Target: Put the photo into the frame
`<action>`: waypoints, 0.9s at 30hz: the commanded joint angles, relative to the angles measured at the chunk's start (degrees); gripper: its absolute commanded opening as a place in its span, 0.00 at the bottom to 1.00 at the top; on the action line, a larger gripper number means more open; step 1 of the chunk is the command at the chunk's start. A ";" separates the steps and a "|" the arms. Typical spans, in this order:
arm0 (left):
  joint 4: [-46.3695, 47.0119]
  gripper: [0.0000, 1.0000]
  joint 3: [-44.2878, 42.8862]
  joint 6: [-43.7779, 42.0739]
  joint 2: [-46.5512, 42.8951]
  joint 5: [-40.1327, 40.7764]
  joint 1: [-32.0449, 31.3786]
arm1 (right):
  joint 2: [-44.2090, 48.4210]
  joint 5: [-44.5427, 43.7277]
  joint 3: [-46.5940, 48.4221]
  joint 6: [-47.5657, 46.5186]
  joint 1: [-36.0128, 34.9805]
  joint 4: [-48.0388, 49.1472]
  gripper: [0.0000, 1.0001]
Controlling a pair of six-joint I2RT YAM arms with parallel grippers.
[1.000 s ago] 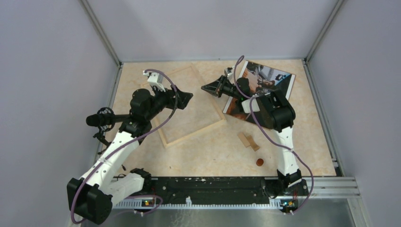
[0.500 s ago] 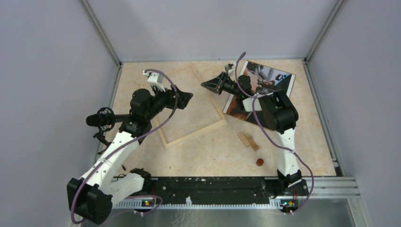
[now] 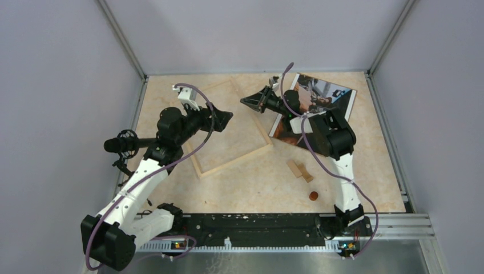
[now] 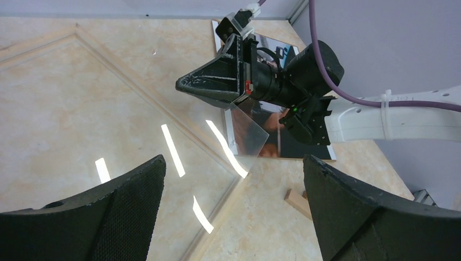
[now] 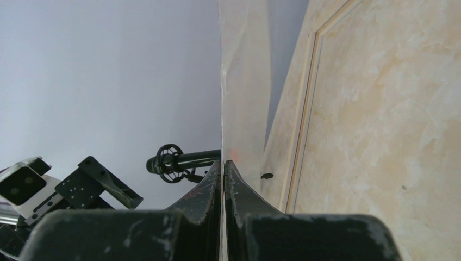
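Right end effector (image 3: 246, 103) pinched shut on clear pane (image 4: 248, 131). Photo (image 3: 325, 95) lies flat on table (image 3: 354, 171) behind its wrist; we judge right arm nearer. Frame (image 3: 235, 160) lies just left and below it, with left end effector (image 3: 226, 117) spread wide above.

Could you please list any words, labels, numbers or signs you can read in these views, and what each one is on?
No readable text in any view.
The photo shows a dark scene, too small to tell any lettering.
The frame bears no visible marks.
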State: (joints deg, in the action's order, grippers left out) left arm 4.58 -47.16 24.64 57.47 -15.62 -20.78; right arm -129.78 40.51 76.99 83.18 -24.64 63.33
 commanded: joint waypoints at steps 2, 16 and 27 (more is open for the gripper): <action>3.24 0.98 -1.46 0.23 -1.40 -0.49 0.19 | -1.31 -1.05 2.55 1.10 -0.67 3.26 0.00; 3.22 0.98 -1.49 0.14 -1.56 -0.39 0.24 | -3.54 -2.19 2.75 0.43 -1.11 1.22 0.00; 3.17 0.98 -1.45 0.15 -1.53 -0.40 0.21 | -3.27 -2.79 1.49 -0.50 -0.81 0.64 0.00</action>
State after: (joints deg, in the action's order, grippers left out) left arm 4.73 -47.16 24.64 57.47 -15.62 -20.78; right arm -134.10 38.61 77.06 83.13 -25.23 60.84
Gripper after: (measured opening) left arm 0.984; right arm 0.005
